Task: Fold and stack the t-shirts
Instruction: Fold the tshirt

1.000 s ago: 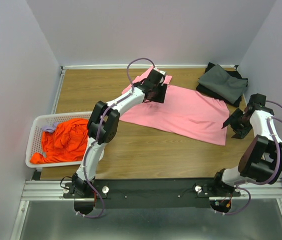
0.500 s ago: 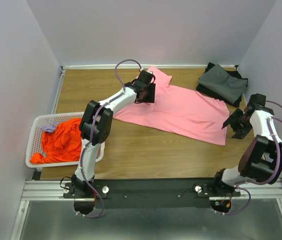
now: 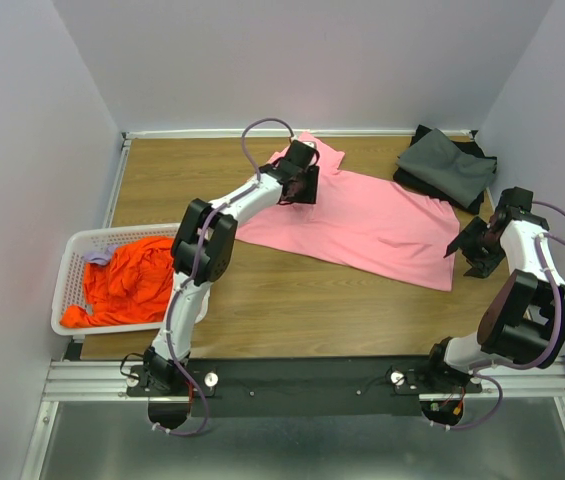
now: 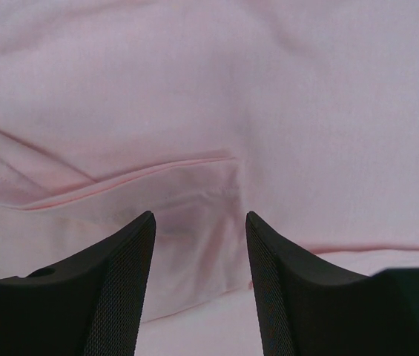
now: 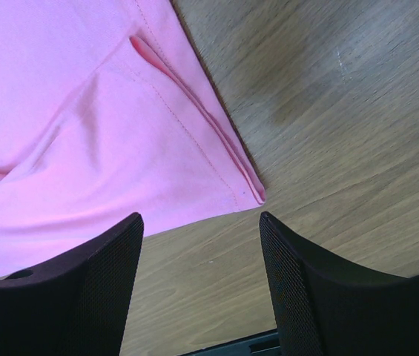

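The light pink t-shirt lies spread across the middle of the wooden table. My left gripper is down on its far-left part, near a sleeve. In the left wrist view the left gripper is open, with a raised fold of the pink t-shirt between the fingertips. My right gripper hovers open at the right, and in the right wrist view the right gripper is over bare wood just off the hem corner of the pink t-shirt. Dark grey t-shirts sit folded at the back right. A bright orange t-shirt lies crumpled in the basket.
The white slotted basket stands at the left edge of the table, with a bit of lavender cloth beside the orange shirt. Walls close the table on three sides. The arms' mounting rail runs along the near edge.
My left gripper went left over the pink shirt's far corner, then came back slightly right, and its jaws narrowed a little. The sleeve there now lies spread out. The right arm has not moved.
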Controlling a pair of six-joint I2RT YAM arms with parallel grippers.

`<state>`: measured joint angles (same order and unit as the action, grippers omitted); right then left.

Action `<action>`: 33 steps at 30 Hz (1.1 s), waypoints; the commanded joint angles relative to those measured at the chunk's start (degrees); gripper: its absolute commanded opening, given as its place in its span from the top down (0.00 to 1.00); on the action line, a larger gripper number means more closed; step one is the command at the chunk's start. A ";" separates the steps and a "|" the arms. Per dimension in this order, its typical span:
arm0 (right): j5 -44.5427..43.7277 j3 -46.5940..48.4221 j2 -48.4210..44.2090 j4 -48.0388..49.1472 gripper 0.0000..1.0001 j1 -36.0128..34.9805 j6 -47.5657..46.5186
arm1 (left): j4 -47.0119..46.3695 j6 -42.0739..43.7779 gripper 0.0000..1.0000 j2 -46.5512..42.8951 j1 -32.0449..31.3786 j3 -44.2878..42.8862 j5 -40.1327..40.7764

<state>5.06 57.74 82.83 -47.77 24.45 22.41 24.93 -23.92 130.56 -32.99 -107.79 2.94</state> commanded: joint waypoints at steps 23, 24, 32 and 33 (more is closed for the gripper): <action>0.56 -1.22 -0.21 -0.31 0.29 -0.19 -0.88 | 1.17 1.95 0.55 7.16 -2.43 -6.12 -0.13; 0.39 -1.22 -0.21 -0.22 0.29 -0.19 -0.97 | 1.18 1.69 0.56 7.51 -2.43 -6.55 0.39; 0.48 -1.75 -0.30 -0.22 0.29 -0.19 -0.97 | 1.44 1.25 0.68 8.30 -2.51 -8.05 1.37; 0.56 -1.75 -0.21 -0.22 0.29 -0.19 -0.79 | 1.44 1.42 0.74 8.57 -2.51 -8.40 1.37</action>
<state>5.06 56.77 82.83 -47.77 24.45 22.39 25.87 -22.57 137.23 -35.18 -114.10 2.87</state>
